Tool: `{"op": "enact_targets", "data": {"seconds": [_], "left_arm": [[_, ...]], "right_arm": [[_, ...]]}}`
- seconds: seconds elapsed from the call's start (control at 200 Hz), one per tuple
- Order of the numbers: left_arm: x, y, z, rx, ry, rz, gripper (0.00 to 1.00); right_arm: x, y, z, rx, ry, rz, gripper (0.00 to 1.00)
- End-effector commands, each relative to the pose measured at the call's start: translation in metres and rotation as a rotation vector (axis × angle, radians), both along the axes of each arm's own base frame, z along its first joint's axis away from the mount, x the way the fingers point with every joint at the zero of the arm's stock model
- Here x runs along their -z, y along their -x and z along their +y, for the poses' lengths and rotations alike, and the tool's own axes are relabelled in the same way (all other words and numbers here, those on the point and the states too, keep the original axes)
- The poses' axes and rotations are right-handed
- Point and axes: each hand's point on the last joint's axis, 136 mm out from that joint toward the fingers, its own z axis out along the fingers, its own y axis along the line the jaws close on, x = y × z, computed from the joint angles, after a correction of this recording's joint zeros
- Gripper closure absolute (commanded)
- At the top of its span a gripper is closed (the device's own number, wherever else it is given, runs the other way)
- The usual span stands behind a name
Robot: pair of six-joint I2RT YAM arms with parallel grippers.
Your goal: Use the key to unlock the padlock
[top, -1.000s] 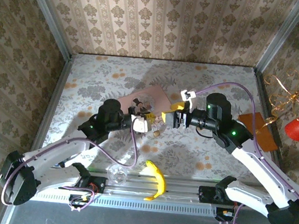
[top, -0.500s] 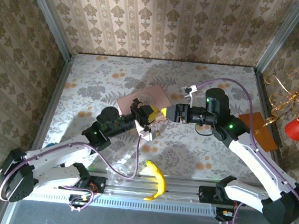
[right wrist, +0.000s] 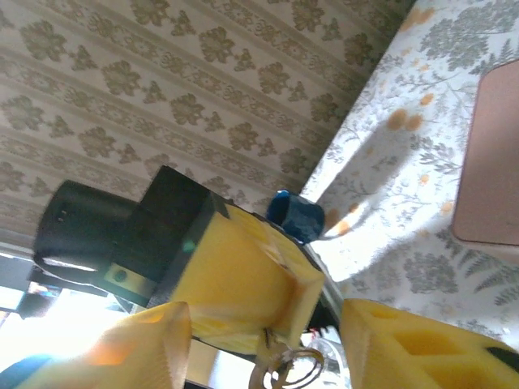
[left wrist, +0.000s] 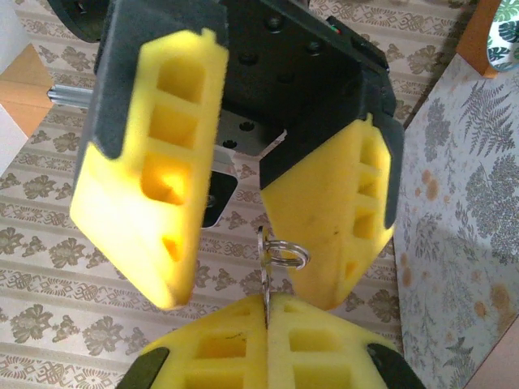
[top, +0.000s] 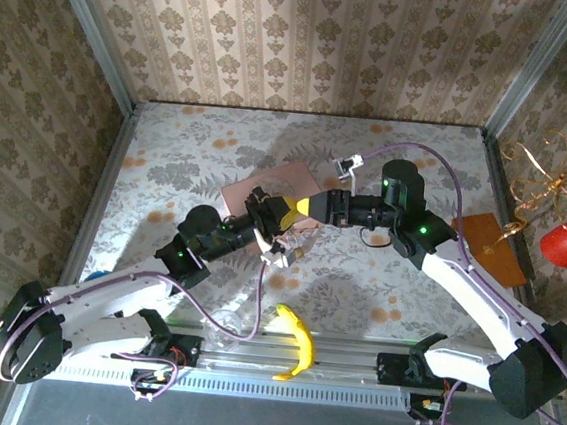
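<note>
L pincer (left wrist: 268,324) clamped tight on the key (left wrist: 266,284). The thin dark sliver sticks up out of the seam between its yellow foam pads (left wrist: 324,348), w/ a small wire ring (left wrist: 284,258) at the free end. R pincer (left wrist: 243,275) faces it head-on, spread wide & holding nothing, one finger (left wrist: 154,162) each side of the key. Can't tell if the ring touches the finger at frame right.

Top view: both pincers meet mid-frame, over the lower edge of the pink tin (top: 285,181), above the table (top: 168,161). Brass-ish speck on the table just below them, centre frame, is prob. the padlock (top: 297,253); too small to be sure. Banana (top: 296,340) sits lower centre, well apart from them.
</note>
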Motion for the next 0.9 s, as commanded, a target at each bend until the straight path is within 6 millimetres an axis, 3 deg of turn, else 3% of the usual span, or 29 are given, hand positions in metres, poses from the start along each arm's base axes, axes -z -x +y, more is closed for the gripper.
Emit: {"op": "enact_targets", "data": {"seconds": [0.0, 0.27, 0.895], "left_arm": [[-0.017, 0.005, 0.001, 0.012, 0.041, -0.027, 1.00], [-0.014, 0.002, 0.001, -0.001, 0.034, -0.019, 1.00], [-0.013, -0.004, 0.007, -0.031, 0.025, -0.007, 1.00]], "right_arm": [[-0.015, 0.006, 0.004, -0.053, -0.056, -0.021, 0.54], [-0.013, 0.007, 0.004, -0.051, -0.054, -0.022, 0.69], [-0.006, 0.009, -0.010, -0.004, 0.018, -0.036, 0.79]]}}
